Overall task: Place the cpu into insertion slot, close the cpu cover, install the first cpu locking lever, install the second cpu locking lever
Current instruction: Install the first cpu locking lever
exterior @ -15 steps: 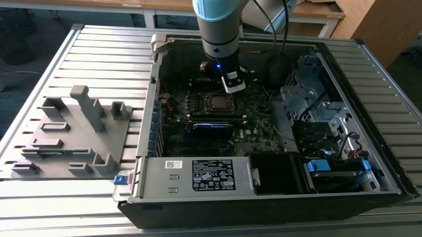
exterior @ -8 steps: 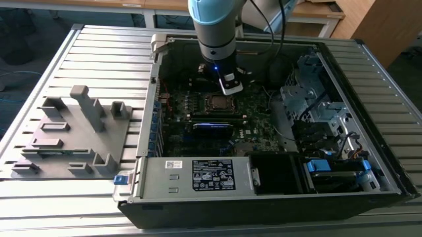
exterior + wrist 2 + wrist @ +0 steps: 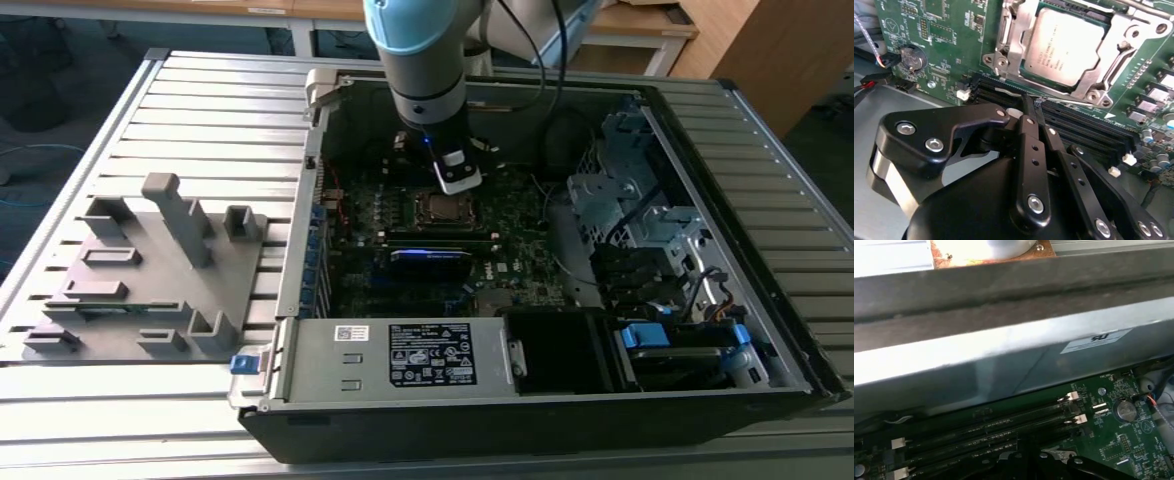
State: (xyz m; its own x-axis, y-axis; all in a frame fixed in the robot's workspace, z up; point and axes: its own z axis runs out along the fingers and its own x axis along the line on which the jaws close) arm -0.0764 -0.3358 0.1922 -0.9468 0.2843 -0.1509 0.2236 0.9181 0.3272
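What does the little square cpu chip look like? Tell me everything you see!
The cpu is a small flat square with a dull grey metal face and faint print on it. It lies flat on the green motherboard, and the silver cpu cover frames its edges. The gripper is apart from it, shut, over the black memory slots.
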